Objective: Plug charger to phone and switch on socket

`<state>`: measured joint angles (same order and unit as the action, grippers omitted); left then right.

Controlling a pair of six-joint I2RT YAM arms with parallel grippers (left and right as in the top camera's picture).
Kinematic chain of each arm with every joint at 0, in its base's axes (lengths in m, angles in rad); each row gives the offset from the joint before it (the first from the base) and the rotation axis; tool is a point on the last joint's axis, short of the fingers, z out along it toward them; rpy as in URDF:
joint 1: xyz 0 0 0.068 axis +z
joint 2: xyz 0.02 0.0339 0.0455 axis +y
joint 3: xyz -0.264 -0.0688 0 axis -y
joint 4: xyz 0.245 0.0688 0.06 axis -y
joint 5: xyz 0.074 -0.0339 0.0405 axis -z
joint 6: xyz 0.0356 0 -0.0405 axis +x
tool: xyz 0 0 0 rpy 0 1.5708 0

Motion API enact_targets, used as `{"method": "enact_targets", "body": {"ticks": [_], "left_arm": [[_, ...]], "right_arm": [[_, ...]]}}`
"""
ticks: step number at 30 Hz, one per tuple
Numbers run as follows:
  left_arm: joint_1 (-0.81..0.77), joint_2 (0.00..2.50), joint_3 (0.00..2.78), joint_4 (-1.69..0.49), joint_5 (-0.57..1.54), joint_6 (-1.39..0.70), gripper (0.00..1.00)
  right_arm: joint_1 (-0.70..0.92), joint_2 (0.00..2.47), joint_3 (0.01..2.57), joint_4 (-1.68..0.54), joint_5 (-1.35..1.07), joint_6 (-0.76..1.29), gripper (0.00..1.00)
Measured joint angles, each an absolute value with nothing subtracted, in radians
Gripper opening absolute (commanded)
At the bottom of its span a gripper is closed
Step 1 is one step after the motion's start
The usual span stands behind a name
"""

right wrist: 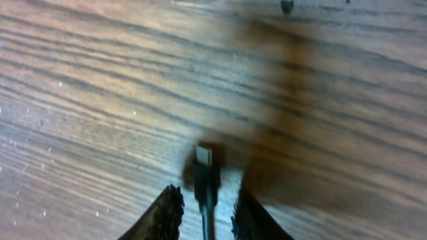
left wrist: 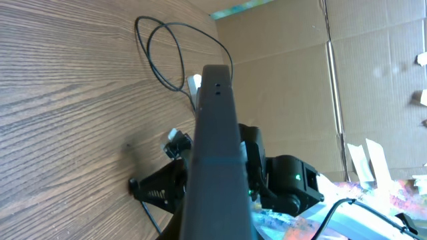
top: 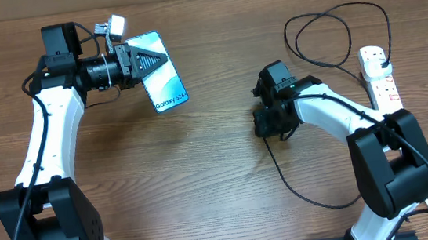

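Observation:
The phone (top: 164, 76), its blue screen lit, is held off the table at the back left, with my left gripper (top: 144, 65) shut on its upper end. The left wrist view shows the phone (left wrist: 217, 140) edge-on as a dark bar. The charger cable (top: 283, 178) runs over the table to my right gripper (top: 266, 124), which points down at mid-table. In the right wrist view the charger's connector tip (right wrist: 204, 157) lies between the open fingers (right wrist: 167, 215), with a gap on each side. The charger's plug (top: 381, 60) sits in the white socket (top: 383, 88) at the far right.
Slack charger cable forms a loop (top: 324, 38) at the back, left of the socket, and shows as the cable loop (left wrist: 167, 53) in the left wrist view. A cardboard wall (left wrist: 320, 80) stands behind the table.

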<state>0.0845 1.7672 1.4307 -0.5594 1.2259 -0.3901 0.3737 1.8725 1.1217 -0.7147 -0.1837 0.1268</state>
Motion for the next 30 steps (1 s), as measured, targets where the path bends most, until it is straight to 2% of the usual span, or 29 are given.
{"method": "enact_targets", "body": {"ticks": [4, 7, 10, 12, 16, 19, 22, 25, 26, 30], "left_arm": [[0.084, 1.767, 1.431, -0.560, 1.226, -0.390, 0.04], [0.084, 1.767, 1.431, -0.560, 1.226, -0.390, 0.04], [0.084, 1.767, 1.430, -0.559, 1.226, -0.390, 0.04], [0.084, 1.767, 1.431, -0.559, 1.226, -0.390, 0.04], [0.084, 1.767, 1.430, -0.556, 1.226, -0.393, 0.04], [0.084, 1.767, 1.430, -0.538, 1.227, -0.405, 0.04], [0.084, 1.767, 1.429, -0.420, 1.249, -0.435, 0.04], [0.084, 1.766, 1.428, -0.291, 1.274, -0.509, 0.04], [0.083, 1.767, 1.422, -0.190, 1.280, -0.559, 0.04], [0.040, 1.763, 1.424, -0.005, 1.293, -0.702, 0.04]], "right_arm": [[0.374, 1.873, 1.117, -0.710, -0.178, 0.127, 0.23], [0.374, 1.869, 1.103, -0.684, -0.171, 0.126, 0.15], [0.374, 1.857, 1.079, -0.653, -0.164, 0.122, 0.13], [0.374, 1.852, 1.071, -0.647, -0.159, 0.113, 0.04], [0.374, 1.852, 1.070, -0.655, -0.157, 0.104, 0.04], [0.353, 1.852, 1.089, -0.751, -0.212, 0.076, 0.04], [0.291, 1.826, 1.093, -0.811, -0.435, -0.027, 0.04], [0.240, 1.724, 1.100, -0.894, -0.797, -0.195, 0.04], [0.239, 1.700, 1.104, -0.906, -0.934, -0.245, 0.04], [0.259, 1.692, 1.111, -0.855, -1.240, -0.322, 0.04]]}}
